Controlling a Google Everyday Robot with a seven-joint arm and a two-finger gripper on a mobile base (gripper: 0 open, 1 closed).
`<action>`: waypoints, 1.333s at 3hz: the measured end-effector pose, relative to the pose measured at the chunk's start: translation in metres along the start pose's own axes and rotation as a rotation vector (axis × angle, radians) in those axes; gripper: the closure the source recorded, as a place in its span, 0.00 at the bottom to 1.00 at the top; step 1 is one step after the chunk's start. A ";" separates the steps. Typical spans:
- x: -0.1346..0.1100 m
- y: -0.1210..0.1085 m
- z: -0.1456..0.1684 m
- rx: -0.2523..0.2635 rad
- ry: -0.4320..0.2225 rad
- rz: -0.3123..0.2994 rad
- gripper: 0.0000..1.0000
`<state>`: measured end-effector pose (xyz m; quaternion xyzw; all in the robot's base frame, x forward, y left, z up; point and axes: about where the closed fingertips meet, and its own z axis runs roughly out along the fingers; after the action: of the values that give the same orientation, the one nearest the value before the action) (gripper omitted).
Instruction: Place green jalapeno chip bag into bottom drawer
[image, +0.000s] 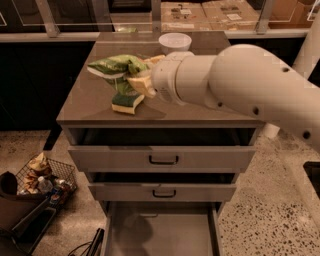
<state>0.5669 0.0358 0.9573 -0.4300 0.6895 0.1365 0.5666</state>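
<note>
The hand (136, 81) is closed on the green jalapeno chip bag (113, 65), pinching it at its right end, so the bag sticks out to the left, crumpled and held in the air above the bench (87, 102). Just under the hand, a green-topped yellow sponge (126, 102) lies on the bench, and the bag appears to hang clear of it.

The step in hand looks like the carry to the drawer. To do it well, the grip should hold firm while the hand travels forward past the bench's front edge, then comes down in front of the two upper drawers (162, 159). The top one juts out a little and could snag the dangling bag. The bottom drawer (160, 232) stands pulled out, its grey floor bare. Letting go is best done low and over its middle.
</note>
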 end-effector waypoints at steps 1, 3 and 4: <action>0.035 0.035 -0.021 -0.072 0.009 0.046 1.00; 0.176 0.042 -0.098 -0.028 0.089 0.239 1.00; 0.259 0.054 -0.118 -0.015 0.119 0.359 1.00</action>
<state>0.4513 -0.1252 0.7458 -0.3117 0.7864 0.2149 0.4881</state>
